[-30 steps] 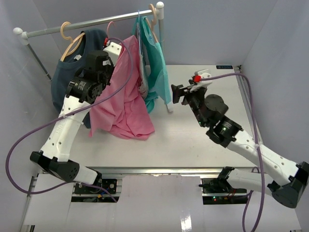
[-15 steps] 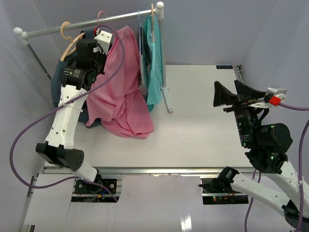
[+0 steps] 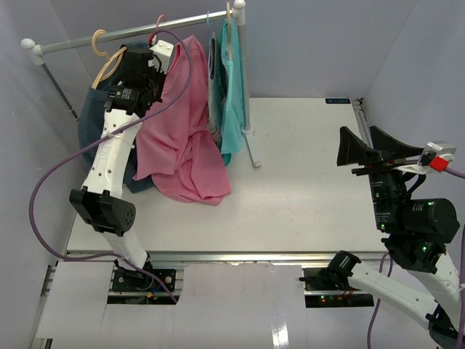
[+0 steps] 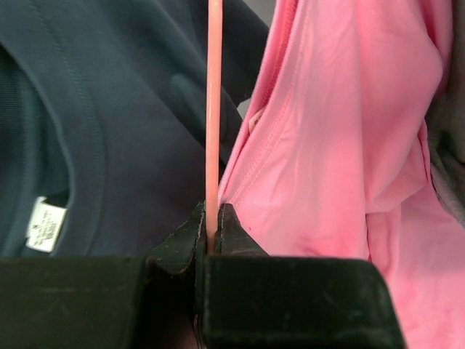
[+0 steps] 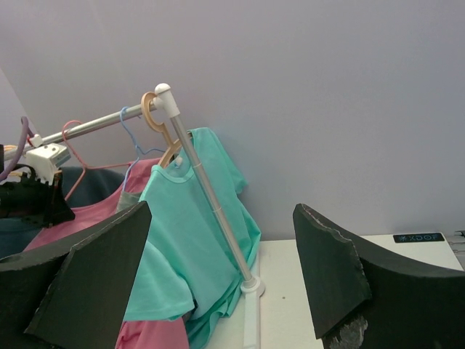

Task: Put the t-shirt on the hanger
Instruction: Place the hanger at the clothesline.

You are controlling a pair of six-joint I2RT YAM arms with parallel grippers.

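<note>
The left gripper (image 4: 208,218) is pinching the hanger (image 4: 213,109), its 2 jaws nearly shut on the thin pink wire, which is running straight up out of them. The shirt (image 4: 341,145) is hanging just to the right of those jaws, its seamed edge touching the right jaw; a navy shirt (image 4: 94,109) is lying behind and to the left. From above, the pink cloth is draping down from the jaws beside the rail (image 3: 109,38), and its hem is bunching on the table (image 3: 305,182) below. Whether the hook is resting over the rail, I cannot tell.

The right gripper (image 5: 221,240) is standing wide and empty, well apart from the shirt, with a turquoise shirt (image 5: 196,240) showing far ahead between its 2 fingers.

The shirt is probably light, soft and limp, so it is likely sagging and sliding along the smooth wire. A fold at the collar or shoulder seam looks the best hold. The hanger seems springy and slippery, so the pinch out on its arm is suiting it.
</note>
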